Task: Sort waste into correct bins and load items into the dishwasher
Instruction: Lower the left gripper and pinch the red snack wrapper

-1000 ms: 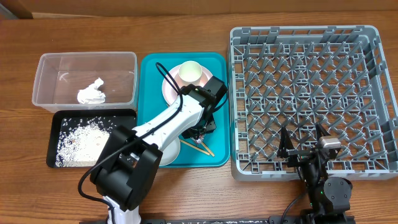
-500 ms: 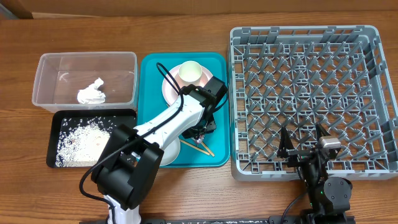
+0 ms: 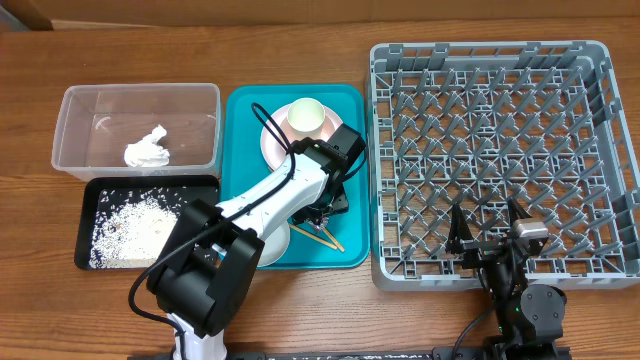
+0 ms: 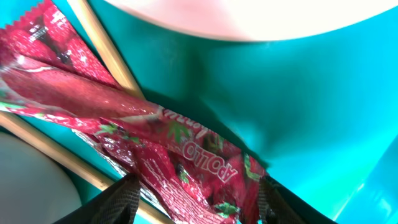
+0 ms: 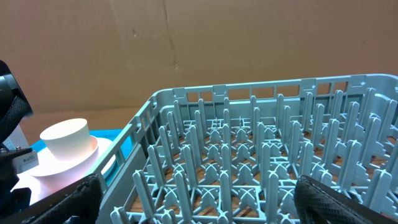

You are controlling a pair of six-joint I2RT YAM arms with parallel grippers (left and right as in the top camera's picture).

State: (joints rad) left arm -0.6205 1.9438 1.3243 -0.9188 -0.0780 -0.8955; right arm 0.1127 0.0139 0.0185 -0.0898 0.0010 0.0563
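Note:
In the left wrist view the red shiny snack wrapper (image 4: 180, 155) lies on the teal tray (image 4: 298, 93), across the wooden chopsticks (image 4: 102, 43). My left gripper (image 4: 196, 208) is open, with one finger on each side of the wrapper's near end. In the overhead view the left gripper (image 3: 325, 210) is low over the tray and hides the wrapper; the chopstick tips (image 3: 322, 238) stick out below it. My right gripper (image 3: 490, 235) is open and empty over the front edge of the grey dish rack (image 3: 375, 150). The napkin (image 3: 148, 148) lies in the clear tub (image 3: 70, 130). Rice (image 3: 130, 225) lies in the black tray (image 3: 85, 225).
On the teal tray (image 3: 350, 250) the white cup (image 3: 310, 117) sits on the plate (image 3: 272, 145), and a white bowl (image 3: 270, 245) is partly hidden under the left arm. The rack (image 5: 249, 155) holds no dishes. The cup (image 5: 65, 138) also shows in the right wrist view.

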